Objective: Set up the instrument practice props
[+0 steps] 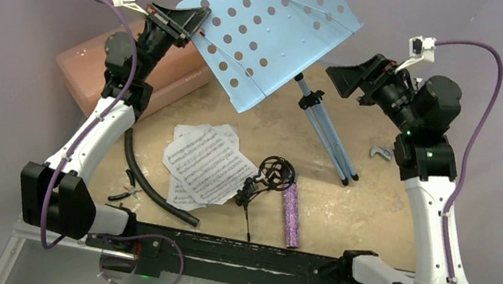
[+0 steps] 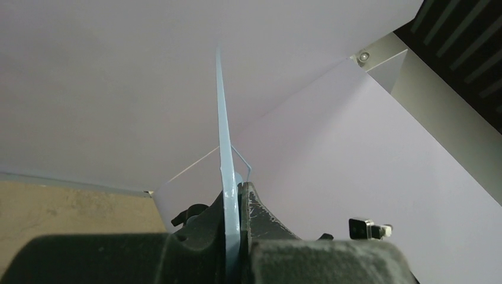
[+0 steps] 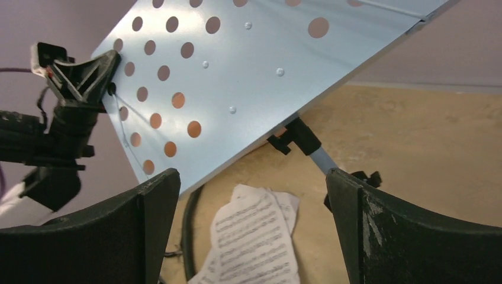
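Note:
The light blue perforated music stand [image 1: 269,24] is held up by my left gripper, its plate tilted. My left gripper [image 1: 193,22] is shut on the plate's left edge, seen edge-on in the left wrist view [image 2: 228,195]. My right gripper [image 1: 346,77] is open and empty, raised right of the plate, with the plate [image 3: 237,77] ahead of it. White sheet-music pages [image 1: 204,165] lie on the table, also in the right wrist view [image 3: 254,239]. The black mic stand with ring mount [image 1: 269,176] lies beside the glittery purple microphone [image 1: 291,215].
A pink translucent box [image 1: 131,74] sits at the back left behind my left arm. A black curved hose [image 1: 150,187] lies left of the pages, with a small black tool [image 1: 126,194] beside it. A small metal piece [image 1: 381,153] lies at the right.

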Action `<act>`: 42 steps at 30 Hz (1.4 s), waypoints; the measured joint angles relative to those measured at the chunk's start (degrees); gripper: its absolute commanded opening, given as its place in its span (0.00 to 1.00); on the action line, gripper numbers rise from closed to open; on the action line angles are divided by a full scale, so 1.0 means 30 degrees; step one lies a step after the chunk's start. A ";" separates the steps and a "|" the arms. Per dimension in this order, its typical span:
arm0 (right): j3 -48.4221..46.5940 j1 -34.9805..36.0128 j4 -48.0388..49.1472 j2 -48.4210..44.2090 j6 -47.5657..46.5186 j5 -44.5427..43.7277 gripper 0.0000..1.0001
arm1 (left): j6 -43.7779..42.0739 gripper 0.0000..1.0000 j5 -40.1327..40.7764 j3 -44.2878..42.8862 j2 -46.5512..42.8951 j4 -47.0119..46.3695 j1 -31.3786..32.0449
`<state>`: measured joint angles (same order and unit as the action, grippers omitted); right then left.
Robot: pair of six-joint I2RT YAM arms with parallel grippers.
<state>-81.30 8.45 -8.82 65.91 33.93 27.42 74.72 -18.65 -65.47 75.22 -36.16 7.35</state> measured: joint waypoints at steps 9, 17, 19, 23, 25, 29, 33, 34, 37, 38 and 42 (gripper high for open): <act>0.1719 0.0313 -0.0605 -0.0291 -0.4670 -0.2004 0.83 | -0.0117 0.00 0.0379 -0.0007 0.0007 0.0036 0.0233; 0.1712 0.3162 -0.0707 0.1953 -0.7715 -0.4167 0.71 | -0.0124 0.00 0.0415 -0.0036 0.0007 -0.0036 0.0328; 0.1719 0.4539 -0.0685 0.2769 -0.9136 -0.5690 0.69 | -0.0124 0.00 0.0437 -0.0036 0.0007 -0.0036 0.0328; 0.2157 0.5093 -0.0080 0.2769 -1.0105 -0.6557 0.61 | -0.0117 0.00 0.0452 -0.0036 0.0007 -0.0036 0.0342; 0.2441 0.5260 0.0372 0.2776 -1.0688 -0.6914 0.58 | -0.0117 0.00 0.0459 -0.0036 0.0007 -0.0036 0.0342; 0.2812 0.5566 0.1253 0.3089 -1.1409 -0.7278 0.58 | -0.0095 0.00 0.0459 -0.0036 0.0007 -0.0036 0.0342; 0.2907 0.5945 0.2047 0.3978 -1.2021 -0.7555 0.60 | -0.0066 0.00 0.0459 -0.0036 0.0007 -0.0036 0.0342; 0.2951 0.6047 0.2302 0.4262 -1.2196 -0.7737 0.61 | -0.0058 0.00 0.0459 -0.0036 0.0007 -0.0036 0.0342; 0.3228 0.6193 0.3075 0.4765 -1.2604 -0.8021 0.61 | -0.0087 0.00 0.0597 -0.0036 0.0007 0.0117 0.0342; 0.3286 0.6200 0.3337 0.4852 -1.2706 -0.8174 0.60 | -0.0080 0.00 0.0714 -0.0036 0.0007 0.0262 0.0342; 0.3687 0.6222 0.4517 0.5020 -1.3063 -0.8830 0.58 | -0.0058 0.00 0.0962 -0.0036 0.0007 0.0539 0.0342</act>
<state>-70.24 27.11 4.73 80.97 -5.26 0.93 74.54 -15.77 -65.58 75.24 -34.54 8.38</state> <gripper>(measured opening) 0.600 0.010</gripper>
